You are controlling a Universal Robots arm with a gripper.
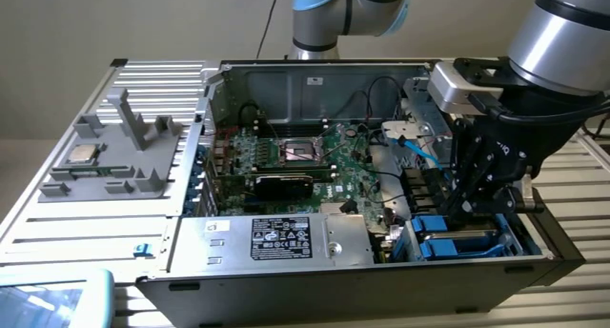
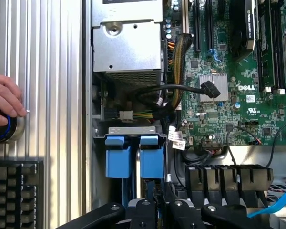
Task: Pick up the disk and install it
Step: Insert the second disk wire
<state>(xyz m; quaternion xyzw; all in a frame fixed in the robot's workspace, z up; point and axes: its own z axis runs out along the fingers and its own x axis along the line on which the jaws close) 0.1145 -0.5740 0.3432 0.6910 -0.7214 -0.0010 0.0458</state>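
Fingers (image 2: 157,202) nearly closed, gripping the blue frame of the disk (image 2: 151,160) in the case bay.

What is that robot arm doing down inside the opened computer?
The arm has its gripper lowered into the corner of the open computer case, at the bay with the blue plastic frames. Its fingers are nearly closed on a blue frame there. A person's hand rests on a round knob beside a keyboard.

You have soft, even daylight; the ribbed surface (image 1: 105,221) beside the computer case (image 1: 219,99) glares pale. The case interior is dimmer, shadowed under the arm. The wrist view is crisp on the motherboard (image 2: 238,95), dark linkage blurred.
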